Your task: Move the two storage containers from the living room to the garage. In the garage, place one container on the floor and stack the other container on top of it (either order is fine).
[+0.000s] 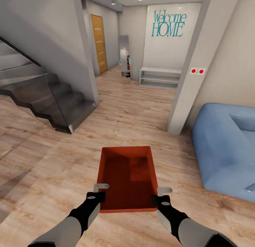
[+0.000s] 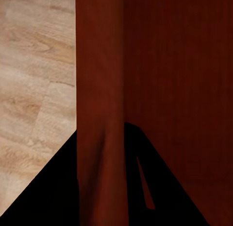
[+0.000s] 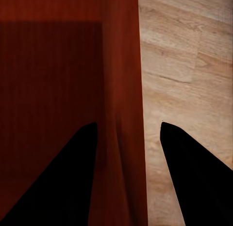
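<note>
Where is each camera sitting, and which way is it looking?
Head view: up on the robot's head, looking forward and down at the storage container, wood-plank floor, stairs and blue sofa; both arms show, left end effector and right end effector.
Left wrist view: on the left arm, looking along its dark fingers, which straddle the container's wall.
Right wrist view: on the right arm, dark fingers straddling the opposite wall.
Shared: all show the same red container over the wood floor.
</note>
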You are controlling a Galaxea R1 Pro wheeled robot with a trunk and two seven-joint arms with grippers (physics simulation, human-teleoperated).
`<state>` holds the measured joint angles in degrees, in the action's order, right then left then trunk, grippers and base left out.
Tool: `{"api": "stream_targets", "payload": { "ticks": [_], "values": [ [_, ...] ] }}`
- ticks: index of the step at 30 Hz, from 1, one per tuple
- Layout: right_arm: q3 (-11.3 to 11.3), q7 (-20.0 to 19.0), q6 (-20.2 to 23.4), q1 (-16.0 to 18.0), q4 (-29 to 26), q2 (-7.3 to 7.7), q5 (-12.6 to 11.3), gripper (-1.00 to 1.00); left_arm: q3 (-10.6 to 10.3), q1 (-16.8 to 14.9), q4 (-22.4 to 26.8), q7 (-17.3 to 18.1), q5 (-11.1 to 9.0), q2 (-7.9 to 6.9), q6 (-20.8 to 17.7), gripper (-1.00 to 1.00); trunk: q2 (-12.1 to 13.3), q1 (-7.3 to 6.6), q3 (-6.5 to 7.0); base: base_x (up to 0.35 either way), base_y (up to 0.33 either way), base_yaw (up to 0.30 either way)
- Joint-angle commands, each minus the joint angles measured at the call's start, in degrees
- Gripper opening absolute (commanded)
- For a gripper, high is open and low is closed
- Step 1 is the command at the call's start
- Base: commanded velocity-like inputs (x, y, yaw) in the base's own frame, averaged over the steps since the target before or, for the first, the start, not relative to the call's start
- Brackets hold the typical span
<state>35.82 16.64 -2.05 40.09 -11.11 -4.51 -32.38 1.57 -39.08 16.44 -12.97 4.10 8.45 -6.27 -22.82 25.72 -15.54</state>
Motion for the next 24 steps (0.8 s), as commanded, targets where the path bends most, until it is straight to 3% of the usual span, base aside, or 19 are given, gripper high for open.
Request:
{"api": "stream_targets", "payload": {
  "ticks": [1, 16, 19, 24],
  "values": [
    [-1.11, 0.32, -0.24, 0.07, -0.06, 0.53, -0.22, -1.0, 0.41, -0.02, 0.07, -0.14, 0.57, -3.17, -0.42, -1.0, -0.1, 0.06, -0.1, 0.324, 0.0, 0.0],
    [-1.19, 0.26, -0.24, 0.07, -0.06, 0.64, -0.22, -1.0, 0.71, -0.02, -0.42, 0.13, -0.03, -4.82, -0.21, -1.0, -0.1, 0.06, -0.1, 0.324, 0.0, 0.0],
    [-1.19, 0.18, -0.24, 0.07, -0.06, 0.64, -0.22, -1.0, 0.69, -0.03, -0.44, 0.29, -0.92, -5.21, -0.21, -1.0, -0.1, 0.06, -0.1, 0.323, 0.0, 0.0],
    [-1.12, 0.15, -0.24, 0.07, -0.06, 0.64, -0.16, -1.0, 0.64, -0.03, -0.44, 3.46, -4.29, -5.64, -0.3, -1.0, -0.1, 0.06, -0.1, 0.323, 0.0, 0.0]
  ]
}}
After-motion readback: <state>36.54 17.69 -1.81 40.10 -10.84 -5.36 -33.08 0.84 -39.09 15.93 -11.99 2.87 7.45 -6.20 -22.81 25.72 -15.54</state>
